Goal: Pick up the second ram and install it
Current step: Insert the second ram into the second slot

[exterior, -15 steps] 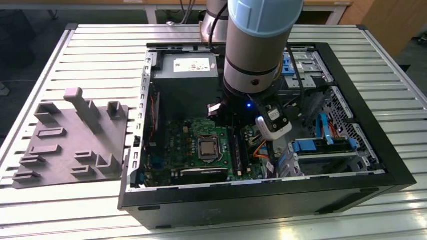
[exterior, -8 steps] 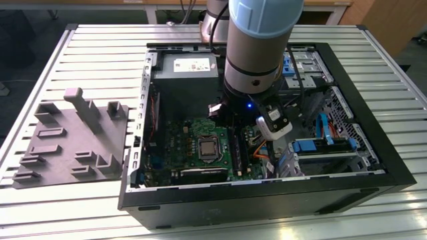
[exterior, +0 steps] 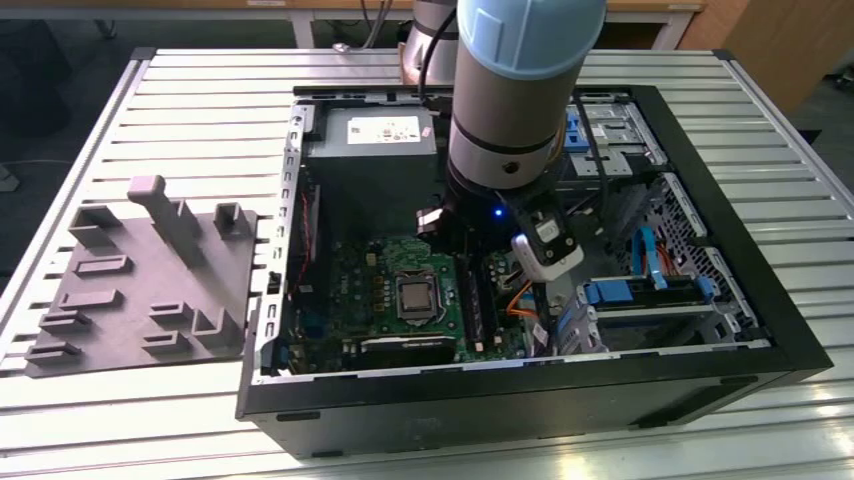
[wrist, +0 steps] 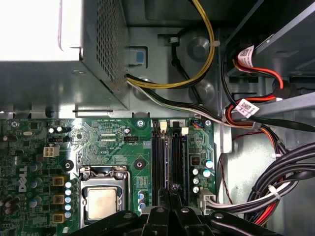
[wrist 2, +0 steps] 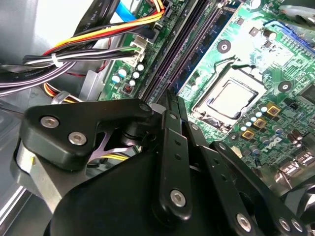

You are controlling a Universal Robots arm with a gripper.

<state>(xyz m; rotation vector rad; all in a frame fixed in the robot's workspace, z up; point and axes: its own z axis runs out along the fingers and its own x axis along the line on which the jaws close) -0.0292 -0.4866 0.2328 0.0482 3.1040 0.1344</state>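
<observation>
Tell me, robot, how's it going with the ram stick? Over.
Tool low inside the case, right over the black memory slots. Can't tell second ram apart from the slots. Cables off to the side, clear of the tool.

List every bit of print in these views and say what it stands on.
Power supply sticker: print too small to read.
Cable tags: barcodes and fine print, too small to read.
Motherboard: white silkscreen lettering, too small to read.
Maker's mark on the board's edge: larger white letters, a brand name, left unquoted.
Nothing else can be quoted.
</observation>
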